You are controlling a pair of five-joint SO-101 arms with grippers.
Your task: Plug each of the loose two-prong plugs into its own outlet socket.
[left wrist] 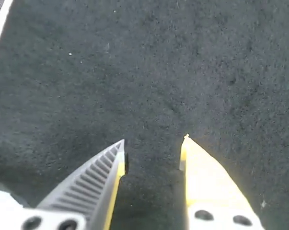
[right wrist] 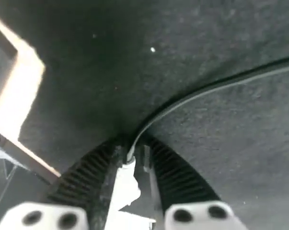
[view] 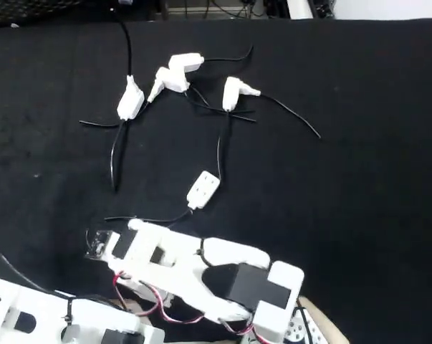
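Two hands, two states: the left hand [left wrist: 153,153] hangs spread above the black worktop [left wrist: 134,62]; the right hand [right wrist: 132,146] pinches a white plug [right wrist: 125,184], black cord [right wrist: 206,90] trailing away (prongs hidden). Likely best: square the prongs to the nearby socket [view: 203,188] before pushing.

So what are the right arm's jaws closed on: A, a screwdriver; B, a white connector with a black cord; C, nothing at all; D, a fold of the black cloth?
B: in the right wrist view the jaws pinch a white connector, and its black cord runs off across the black cloth.
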